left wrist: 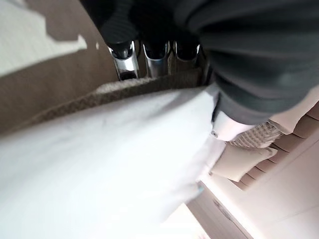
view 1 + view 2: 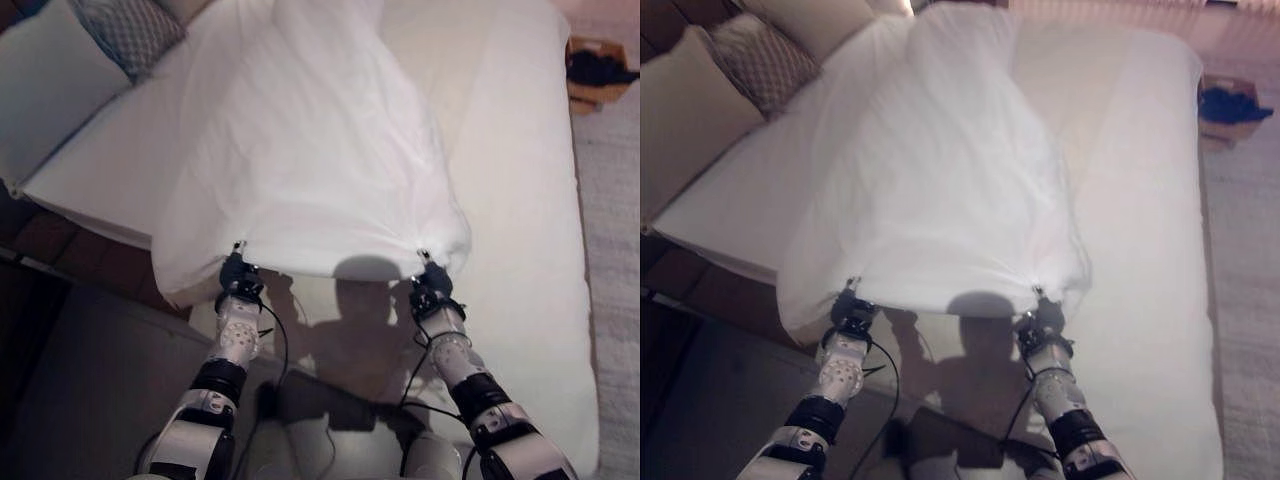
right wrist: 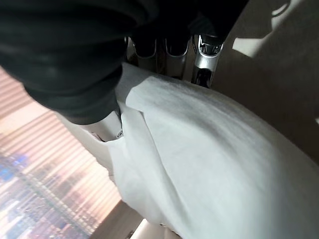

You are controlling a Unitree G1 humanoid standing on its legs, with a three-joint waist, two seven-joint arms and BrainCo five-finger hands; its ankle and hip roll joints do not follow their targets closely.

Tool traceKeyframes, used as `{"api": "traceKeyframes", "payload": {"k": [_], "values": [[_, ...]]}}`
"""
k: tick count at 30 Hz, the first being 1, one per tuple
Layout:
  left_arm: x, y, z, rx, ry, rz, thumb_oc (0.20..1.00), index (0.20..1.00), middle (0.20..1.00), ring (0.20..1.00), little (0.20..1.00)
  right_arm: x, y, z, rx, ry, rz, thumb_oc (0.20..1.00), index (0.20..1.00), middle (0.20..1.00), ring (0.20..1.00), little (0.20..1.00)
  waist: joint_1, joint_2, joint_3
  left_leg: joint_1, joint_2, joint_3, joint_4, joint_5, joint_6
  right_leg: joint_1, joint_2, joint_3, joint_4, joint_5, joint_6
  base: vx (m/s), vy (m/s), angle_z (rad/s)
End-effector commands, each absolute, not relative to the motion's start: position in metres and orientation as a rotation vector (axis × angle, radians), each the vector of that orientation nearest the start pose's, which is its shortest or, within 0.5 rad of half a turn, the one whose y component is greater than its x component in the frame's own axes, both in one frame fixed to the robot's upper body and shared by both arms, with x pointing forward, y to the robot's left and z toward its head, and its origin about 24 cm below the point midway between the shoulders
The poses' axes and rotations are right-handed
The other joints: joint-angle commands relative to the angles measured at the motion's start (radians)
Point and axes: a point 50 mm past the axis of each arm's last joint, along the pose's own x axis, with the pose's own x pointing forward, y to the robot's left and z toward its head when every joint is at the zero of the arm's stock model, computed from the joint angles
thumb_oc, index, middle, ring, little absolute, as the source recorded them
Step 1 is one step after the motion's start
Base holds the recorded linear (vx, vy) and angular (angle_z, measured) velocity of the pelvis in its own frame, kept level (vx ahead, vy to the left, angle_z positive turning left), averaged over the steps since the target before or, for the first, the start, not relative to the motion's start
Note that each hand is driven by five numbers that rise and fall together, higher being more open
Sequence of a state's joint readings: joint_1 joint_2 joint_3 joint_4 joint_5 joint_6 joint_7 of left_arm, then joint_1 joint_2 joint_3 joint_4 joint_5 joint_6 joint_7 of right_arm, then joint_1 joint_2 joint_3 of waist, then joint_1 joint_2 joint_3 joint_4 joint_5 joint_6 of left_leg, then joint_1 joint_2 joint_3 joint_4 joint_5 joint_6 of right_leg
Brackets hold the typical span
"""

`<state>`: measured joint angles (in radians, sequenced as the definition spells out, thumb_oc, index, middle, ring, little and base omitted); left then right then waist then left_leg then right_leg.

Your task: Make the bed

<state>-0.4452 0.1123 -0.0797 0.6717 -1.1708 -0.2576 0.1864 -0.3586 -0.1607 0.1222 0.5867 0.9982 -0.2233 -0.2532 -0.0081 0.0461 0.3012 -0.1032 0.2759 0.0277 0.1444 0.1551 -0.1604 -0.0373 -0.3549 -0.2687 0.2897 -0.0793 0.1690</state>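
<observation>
Left hand (image 2: 238, 272) and right hand (image 2: 430, 279) — both gripping duvet (image 2: 310, 150).

Both arms outstretched, left robot hand (image 2: 238, 272) and right robot hand (image 2: 430, 278) clenched.

No text, label, number or sign legible anywhere. Checked surfaces: white sheet (image 2: 310, 150) is plain, no tag or print showing. Mattress (image 2: 520, 250) under the sheet is plain. Patterned pillow (image 2: 130, 35) beside the sheet's far left carries a small woven lattice, not lettering. Pale pillow (image 2: 45, 90) next to it is unmarked. Brown box (image 2: 590, 70) on the floor past the mattress's far right corner has dark contents; any marking on it is too small to make out.
</observation>
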Motion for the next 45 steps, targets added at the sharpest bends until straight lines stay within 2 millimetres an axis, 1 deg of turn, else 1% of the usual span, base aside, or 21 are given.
{"api": "traceKeyframes", "payload": {"k": [1,3,6,9,14,17,18,19,21,23,25,29,31,32,33,35,37,38,42,43,45], "values": [[0.321,0.247,0.044,-0.925,-0.117,0.513,0.200,0.200,0.200,0.200,0.200,0.299,-0.199,0.005,0.760,0.119,-0.419,0.200,0.200,0.200,0.200,0.200,-0.007,-0.066,-0.113,0.065,-0.082,0.034,0.028,-0.240,0.019,-0.045,-0.111,0.027,-0.130,0.278,0.058,0.09,0.550,0.01],[0.322,0.241,0.045,-0.898,-0.112,0.482,0.200,0.200,0.200,0.200,0.200,0.294,-0.199,0.001,0.760,0.136,-0.431,0.200,0.200,0.200,0.200,0.200,-0.007,-0.089,-0.111,0.037,-0.161,0.049,0.112,-0.316,0.043,-0.027,-0.197,0.028,-0.173,0.490,0.083,-0.02,0.636,0.38],[0.323,0.240,0.047,-0.864,-0.109,0.475,0.200,0.200,0.200,0.200,0.200,0.298,-0.191,-0.003,0.796,0.155,-0.445,0.200,0.200,0.200,0.200,0.200,-0.002,-0.045,-0.103,0.047,-0.191,0.067,0.040,-0.287,0.088,-0.078,-0.129,0.032,-0.090,0.331,0.015,-0.06,0.695,0.04],[0.325,0.234,0.049,-0.895,-0.111,0.448,0.200,0.200,0.200,0.200,0.200,0.298,-0.178,-0.007,0.846,0.173,-0.414,0.200,0.200,0.200,0.200,0.200,-0.024,-0.026,-0.101,0.107,-0.256,0.049,-0.088,-0.222,0.114,-0.130,0.155,0.073,0.032,0.089,-0.065,0.04,0.595,0.32],[0.321,0.244,0.047,-0.889,-0.121,0.510,0.200,0.200,0.200,0.200,0.200,0.296,-0.169,-0.014,0.863,0.201,-0.404,0.200,0.200,0.200,0.200,0.200,-0.006,-0.050,-0.096,0.150,-0.342,0.073,-0.115,-0.224,0.112,-0.106,0.276,-0.085,-0.021,0.036,-0.079,0.06,0.292,0.12],[0.315,0.227,0.028,-0.955,-0.060,0.502,0.200,0.200,0.200,0.200,0.200,0.289,-0.177,-0.016,0.854,0.187,-0.408,0.200,0.200,0.200,0.200,0.200,-0.072,-0.045,-0.097,0.082,-0.388,0.051,0.175,-0.191,0.022,-0.044,0.334,0.124,-0.117,0.025,-0.119,0.14,0.241,0.70],[0.313,0.224,0.028,-0.978,-0.069,0.504,0.200,0.200,0.200,0.200,0.200,0.289,-0.178,-0.017,0.835,0.197,-0.403,0.200,0.200,0.200,0.200,0.200,-0.055,-0.042,-0.078,0.017,-0.385,0.061,0.311,-0.113,-0.052,-0.029,0.309,0.116,-0.123,0.022,-0.129,0.08,0.296,1.20],[0.310,0.224,0.027,-0.971,-0.072,0.507,0.200,0.200,0.200,0.200,0.200,0.290,-0.178,-0.017,0.809,0.208,-0.389,0.200,0.200,0.200,0.200,0.200,-0.037,-0.037,-0.068,-0.010,-0.388,0.042,0.369,-0.103,-0.065,-0.013,0.305,0.143,-0.126,0.013,-0.130,0.08,0.285,0.33],[0.306,0.229,0.023,-0.986,-0.070,0.544,0.200,0.200,0.200,0.200,0.200,0.286,-0.181,-0.021,0.820,0.223,-0.411,0.200,0.200,0.200,0.200,0.200,-0.026,-0.052,-0.072,-0.055,-0.313,0.007,0.376,-0.118,-0.013,0.007,0.302,0.185,-0.147,0.005,-0.123,0.19,0.215,-0.45],[0.305,0.236,0.024,-0.999,-0.080,0.575,0.200,0.200,0.200,0.200,0.200,0.285,-0.177,-0.022,0.837,0.235,-0.417,0.200,0.200,0.200,0.200,0.200,-0.013,-0.072,-0.093,-0.046,-0.185,-0.038,0.229,-0.152,0.052,0.021,0.259,0.210,-0.162,-0.009,-0.091,0.35,0.353,-0.68],[0.307,0.245,0.024,-1.008,-0.076,0.629,0.200,0.200,0.200,0.200,0.200,0.290,-0.163,-0.022,0.833,0.261,-0.392,0.200,0.200,0.200,0.200,0.200,0.002,-0.064,-0.131,-0.001,-0.043,-0.168,-0.053,-0.057,0.042,0.036,0.221,0.294,-0.161,-0.035,-0.053,0.42,0.527,-0.70],[0.314,0.245,0.030,-1.015,-0.086,0.612,0.200,0.200,0.200,0.200,0.200,0.292,-0.170,-0.020,0.832,0.259,-0.410,0.200,0.200,0.200,0.200,0.200,-0.014,-0.042,-0.156,-0.013,0.013,-0.104,-0.128,0.007,-0.016,0.077,0.131,0.297,-0.170,-0.036,-0.005,0.23,0.561,-0.28],[0.311,0.240,0.026,-1.001,-0.072,0.596,0.200,0.200,0.200,0.200,0.200,0.287,-0.170,-0.022,0.780,0.273,-0.380,0.200,0.200,0.200,0.200,0.200,-0.003,-0.043,-0.163,0.011,-0.037,-0.092,-0.079,-0.079,-0.009,0.087,0.039,0.303,-0.171,0.046,0.035,0.25,0.863,-0.28],[0.311,0.238,0.020,-1.002,-0.044,0.597,0.200,0.200,0.200,0.200,0.200,0.287,-0.167,-0.024,0.753,0.294,-0.364,0.200,0.200,0.200,0.200,0.200,0.003,-0.069,-0.153,-0.002,-0.105,-0.038,-0.007,-0.176,0.022,0.056,-0.025,0.274,-0.174,0.196,0.033,0.14,0.680,-0.80],[0.311,0.238,0.021,-1.002,-0.045,0.597,0.200,0.200,0.200,0.200,0.200,0.287,-0.167,-0.024,0.754,0.293,-0.363,0.200,0.200,0.200,0.200,0.200,0.004,-0.071,-0.155,-0.007,-0.107,-0.036,-0.005,-0.174,0.024,0.052,-0.026,0.276,-0.178,0.202,0.034,0.07,0.592,-0.78],[0.312,0.238,0.023,-0.950,-0.047,0.585,0.200,0.200,0.200,0.200,0.200,0.289,-0.158,-0.024,0.772,0.301,-0.357,0.200,0.200,0.200,0.200,0.200,0.032,-0.062,-0.141,-0.002,-0.128,0.028,0.002,-0.189,0.052,0.009,-0.057,0.136,-0.147,0.237,0.008,0.01,0.667,-0.29],[0.312,0.235,0.024,-0.946,-0.043,0.568,0.200,0.200,0.200,0.200,0.200,0.290,-0.153,-0.026,0.783,0.311,-0.337,0.200,0.200,0.200,0.200,0.200,0.038,-0.046,-0.138,0.018,-0.159,0.064,-0.064,-0.163,0.070,-0.010,0.000,0.073,-0.063,0.159,-0.022,0.03,0.725,-0.46],[0.312,0.231,0.024,-0.955,-0.044,0.544,0.200,0.200,0.200,0.200,0.200,0.292,-0.145,-0.023,0.791,0.306,-0.293,0.200,0.200,0.200,0.200,0.200,0.038,-0.042,-0.137,0.050,-0.204,0.086,-0.121,-0.138,0.084,-0.012,0.115,0.039,-0.009,0.059,-0.041,0.04,0.358,-0.23],[0.312,0.231,0.025,-0.964,-0.048,0.543,0.200,0.200,0.200,0.200,0.200,0.294,-0.131,-0.022,0.796,0.315,-0.238,0.200,0.200,0.200,0.200,0.200,0.061,-0.058,-0.125,0.096,-0.259,0.126,-0.162,-0.130,0.075,0.025,0.211,-0.115,-0.025,-0.022,-0.067,0.02,0.341,-0.12],[0.307,0.233,0.018,-0.990,-0.034,0.574,0.200,0.200,0.200,0.200,0.200,0.292,-0.126,-0.026,0.808,0.336,-0.225,0.200,0.200,0.200,0.200,0.200,0.063,-0.082,-0.122,0.100,-0.303,0.136,-0.147,-0.134,0.073,0.035,0.300,-0.087,-0.086,-0.038,-0.067,0.00,0.276,-0.26],[0.305,0.231,0.013,-1.010,-0.025,0.585,0.200,0.200,0.200,0.200,0.200,0.291,-0.125,-0.027,0.810,0.338,-0.227,0.200,0.200,0.200,0.200,0.200,0.062,-0.089,-0.117,0.097,-0.322,0.132,-0.127,-0.139,0.072,0.041,0.327,-0.041,-0.118,-0.035,-0.075,-0.01,0.142,-0.14]]}}
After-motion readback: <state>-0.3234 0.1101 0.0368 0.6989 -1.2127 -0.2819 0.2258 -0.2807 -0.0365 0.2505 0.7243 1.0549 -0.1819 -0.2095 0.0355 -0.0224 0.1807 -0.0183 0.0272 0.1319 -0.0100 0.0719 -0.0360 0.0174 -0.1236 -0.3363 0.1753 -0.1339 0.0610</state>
